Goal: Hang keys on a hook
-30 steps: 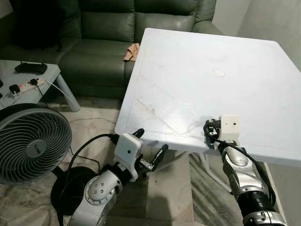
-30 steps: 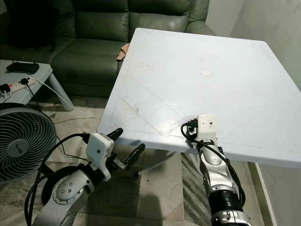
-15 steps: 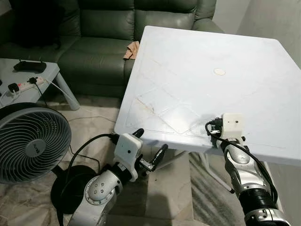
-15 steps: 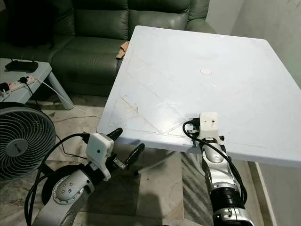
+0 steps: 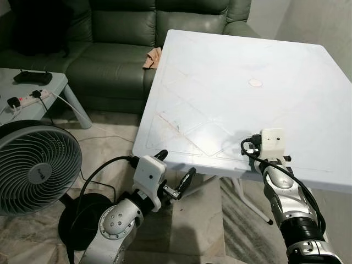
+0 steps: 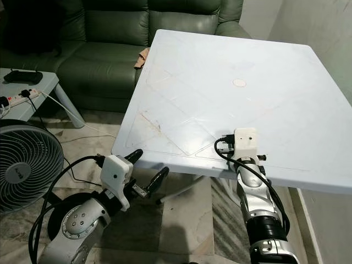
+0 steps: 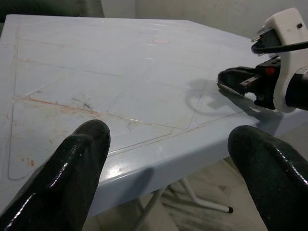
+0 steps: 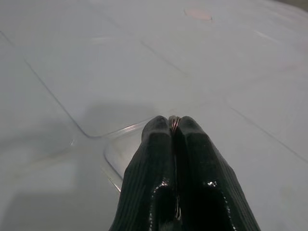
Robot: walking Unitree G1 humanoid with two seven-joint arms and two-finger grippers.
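Metal glints between the pressed-together fingers [image 8: 159,144] of the right gripper [image 8: 173,126], a thin key ring [image 8: 174,122] pinched at their tips; any keys hanging from it are hidden. That gripper hovers low over the near edge of the white plastic counter [image 5: 231,77], its white wrist housing [image 5: 273,144] upright above the surface. A small round beige disc [image 5: 256,83] lies well away toward the counter's middle. The left gripper [image 5: 176,177] is held level just in front of the counter's near corner with its fingers [image 7: 77,166] spread wide and holding nothing. A grey floor fan [image 5: 37,168] stands on the tiled floor at the robot's left. Behind it is a pale side table [image 5: 55,88] carrying a power strip [image 5: 25,100], and a dark green leather sofa [image 5: 110,49].
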